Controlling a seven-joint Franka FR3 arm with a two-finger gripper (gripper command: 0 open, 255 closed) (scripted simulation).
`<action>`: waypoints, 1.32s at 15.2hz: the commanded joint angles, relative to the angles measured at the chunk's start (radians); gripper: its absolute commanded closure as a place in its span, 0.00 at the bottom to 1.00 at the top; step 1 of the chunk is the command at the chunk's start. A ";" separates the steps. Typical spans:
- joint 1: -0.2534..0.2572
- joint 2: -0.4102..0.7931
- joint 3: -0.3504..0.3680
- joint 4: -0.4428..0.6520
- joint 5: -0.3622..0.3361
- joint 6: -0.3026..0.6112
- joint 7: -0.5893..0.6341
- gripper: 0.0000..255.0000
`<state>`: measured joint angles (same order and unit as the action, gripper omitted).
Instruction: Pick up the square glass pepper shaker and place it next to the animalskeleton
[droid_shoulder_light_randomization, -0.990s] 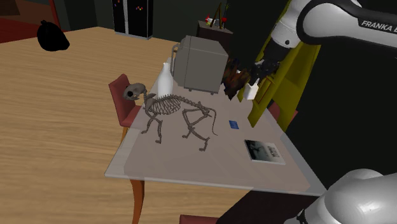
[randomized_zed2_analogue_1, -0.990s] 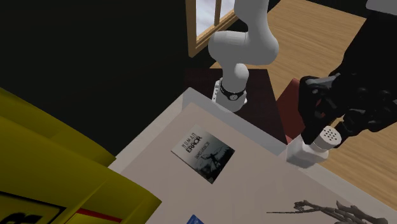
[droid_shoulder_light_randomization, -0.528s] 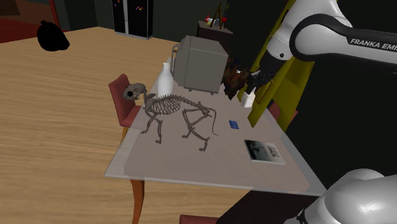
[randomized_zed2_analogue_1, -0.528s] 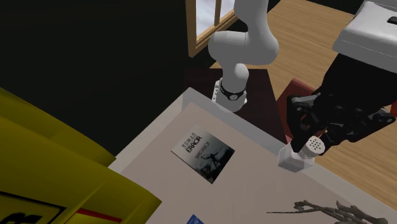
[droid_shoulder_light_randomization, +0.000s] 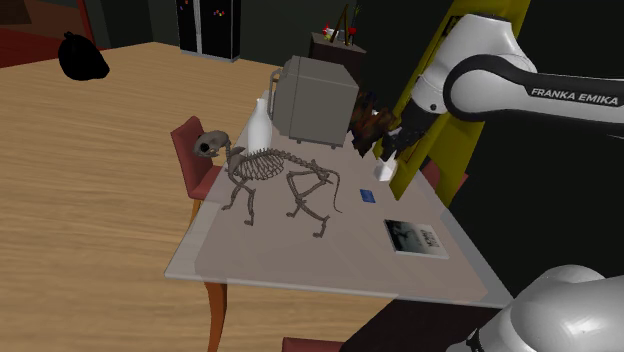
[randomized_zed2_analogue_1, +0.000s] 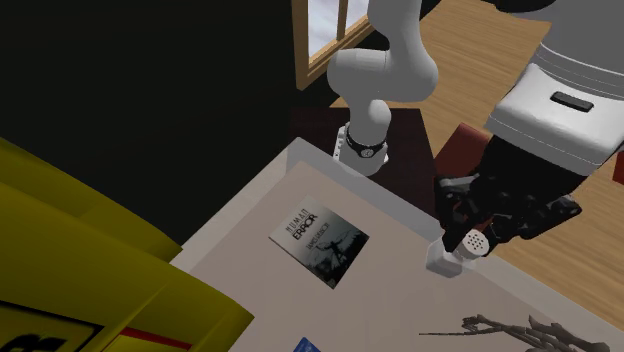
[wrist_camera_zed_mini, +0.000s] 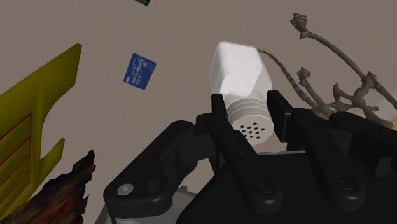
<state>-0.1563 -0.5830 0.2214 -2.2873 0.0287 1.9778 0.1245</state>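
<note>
The pepper shaker (wrist_camera_zed_mini: 238, 73) has a white square body and a round perforated cap. My gripper (wrist_camera_zed_mini: 249, 113) is shut on the cap, and the shaker points away from the hand. In the shoulder view the gripper (droid_shoulder_light_randomization: 393, 150) holds the shaker (droid_shoulder_light_randomization: 386, 171) low over the table's far right part, right of the animal skeleton (droid_shoulder_light_randomization: 270, 172). The second exterior view has the shaker (randomized_zed2_analogue_1: 452, 256) tilted in the gripper (randomized_zed2_analogue_1: 476, 232), just above the table (randomized_zed2_analogue_1: 400, 300), with skeleton bones (randomized_zed2_analogue_1: 520, 328) close by. In the wrist view the skeleton's tail and legs (wrist_camera_zed_mini: 343, 83) lie beside the shaker.
A grey box appliance (droid_shoulder_light_randomization: 315, 100) and a white bottle (droid_shoulder_light_randomization: 261, 128) stand behind the skeleton. A book (droid_shoulder_light_randomization: 415, 238), a blue card (droid_shoulder_light_randomization: 367, 195) and a dark brown object (droid_shoulder_light_randomization: 368, 125) are on the table. A yellow object (droid_shoulder_light_randomization: 440, 110) rises at its far side; a red chair (droid_shoulder_light_randomization: 190, 150) stands at its left.
The gripper has moved down toward the table and toward the shoulder view's left with the shaker in it; the shaker now hangs lower and more tilted.
</note>
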 joint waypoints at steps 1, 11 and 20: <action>0.002 -0.004 0.003 -0.032 0.002 0.028 0.003 1.00; 0.005 0.002 0.015 -0.161 0.006 0.164 0.012 1.00; 0.006 0.029 0.029 -0.264 0.006 0.292 0.024 1.00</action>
<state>-0.1499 -0.5595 0.2487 -2.5400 0.0355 2.2534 0.1474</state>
